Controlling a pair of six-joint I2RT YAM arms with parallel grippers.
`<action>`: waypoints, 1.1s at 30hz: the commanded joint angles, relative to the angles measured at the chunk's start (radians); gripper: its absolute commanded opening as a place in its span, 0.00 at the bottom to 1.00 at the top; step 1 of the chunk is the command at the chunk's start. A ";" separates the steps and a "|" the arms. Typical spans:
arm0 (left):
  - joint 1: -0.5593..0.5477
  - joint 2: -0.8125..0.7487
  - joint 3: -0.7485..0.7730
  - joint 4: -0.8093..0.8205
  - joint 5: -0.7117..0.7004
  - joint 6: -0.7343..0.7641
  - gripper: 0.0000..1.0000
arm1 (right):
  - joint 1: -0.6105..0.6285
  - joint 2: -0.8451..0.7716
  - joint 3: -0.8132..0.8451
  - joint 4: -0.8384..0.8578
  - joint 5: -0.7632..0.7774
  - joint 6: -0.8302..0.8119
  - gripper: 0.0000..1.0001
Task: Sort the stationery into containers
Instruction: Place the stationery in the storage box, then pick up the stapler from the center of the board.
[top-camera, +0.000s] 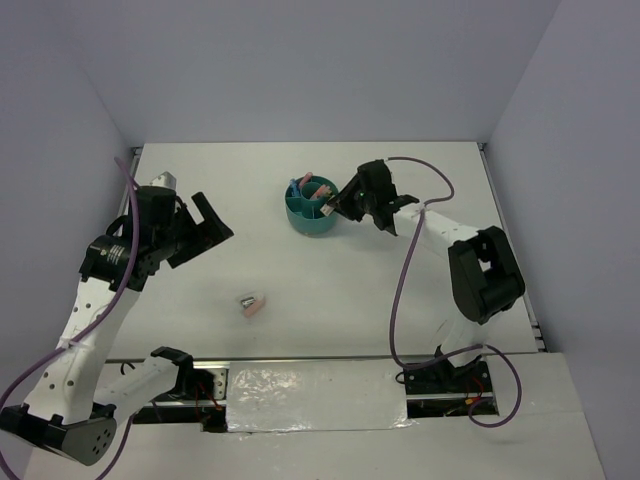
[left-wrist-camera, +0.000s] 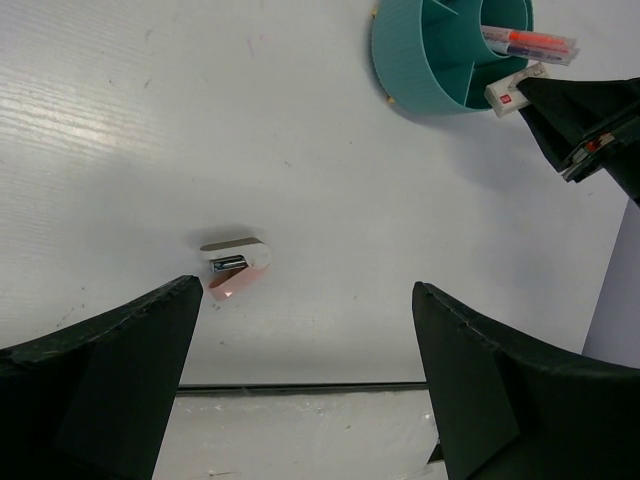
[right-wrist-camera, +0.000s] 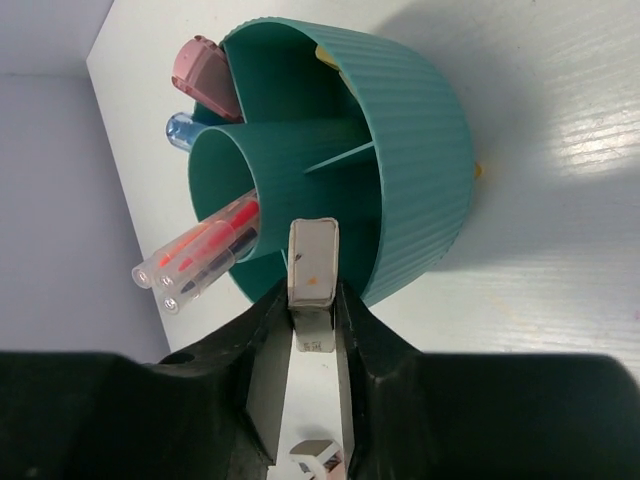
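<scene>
Your right gripper (right-wrist-camera: 312, 312) pinches a white eraser (right-wrist-camera: 312, 262) over the teal tub (right-wrist-camera: 420, 150) rim, seemingly to drop it in, while your left gripper (left-wrist-camera: 306, 288) gapes above the pink mini stapler (left-wrist-camera: 235, 268).

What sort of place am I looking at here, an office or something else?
Most likely a robotics lab test cell: a white table boxed in by plain walls, a cabled left arm and right arm bolted at its near edge, and a teal tub as a prop.
</scene>
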 joint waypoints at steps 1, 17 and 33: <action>0.006 -0.017 0.027 0.009 -0.010 0.036 0.99 | -0.006 0.016 0.049 0.033 -0.013 -0.010 0.32; 0.007 -0.007 -0.045 0.022 0.021 0.120 0.99 | -0.012 -0.058 0.075 0.009 -0.011 -0.036 0.57; -0.198 0.114 -0.360 0.132 0.023 0.209 0.99 | 0.029 -0.535 -0.094 -0.161 0.079 -0.355 0.79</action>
